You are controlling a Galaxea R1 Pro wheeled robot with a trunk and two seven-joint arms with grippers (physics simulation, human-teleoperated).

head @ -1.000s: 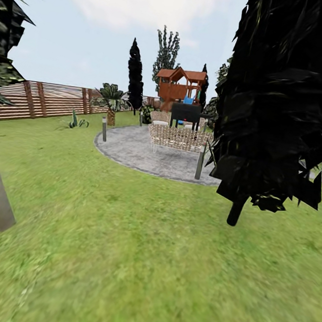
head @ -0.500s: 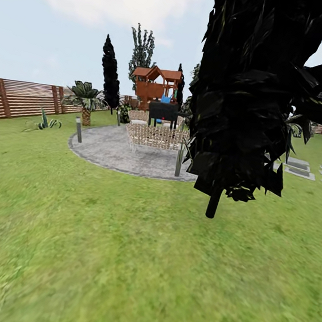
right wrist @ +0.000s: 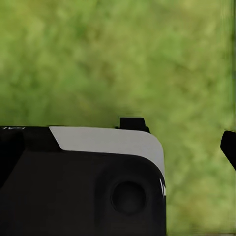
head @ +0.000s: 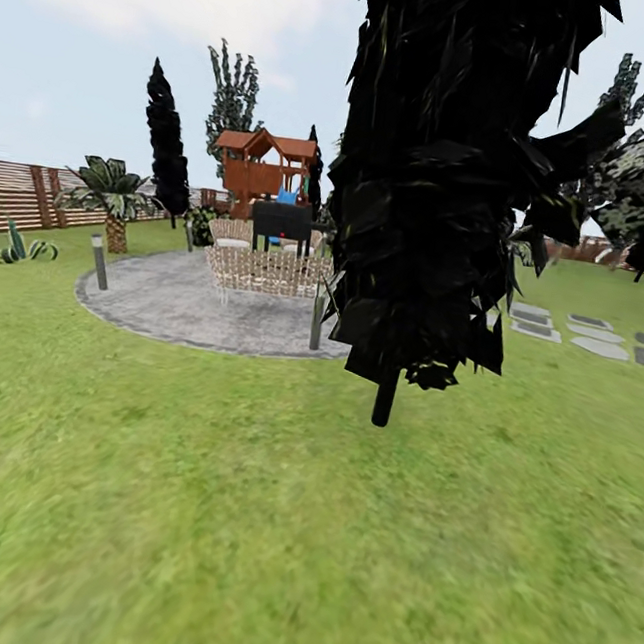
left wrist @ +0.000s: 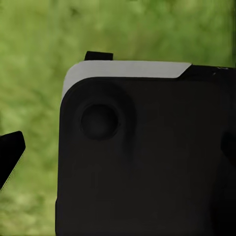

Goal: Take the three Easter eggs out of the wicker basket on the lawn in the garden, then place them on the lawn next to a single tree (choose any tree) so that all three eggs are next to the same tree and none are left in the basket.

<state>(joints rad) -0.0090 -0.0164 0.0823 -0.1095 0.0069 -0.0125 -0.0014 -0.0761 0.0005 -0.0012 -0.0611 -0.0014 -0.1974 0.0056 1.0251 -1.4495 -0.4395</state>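
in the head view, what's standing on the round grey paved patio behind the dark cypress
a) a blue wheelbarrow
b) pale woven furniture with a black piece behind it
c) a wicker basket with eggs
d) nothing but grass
b: on the paved patio stands pale woven furniture with a black piece just behind it, to the left of the dark cypress in the foreground.

The dark, ragged-leaved cypress (head: pixel 451 177) is cut off by the upper edge. The green short-grass lawn (right wrist: pixel 123 59) is rendered blurred. The pale woven patio furniture (head: pixel 263 269) is partly hidden.
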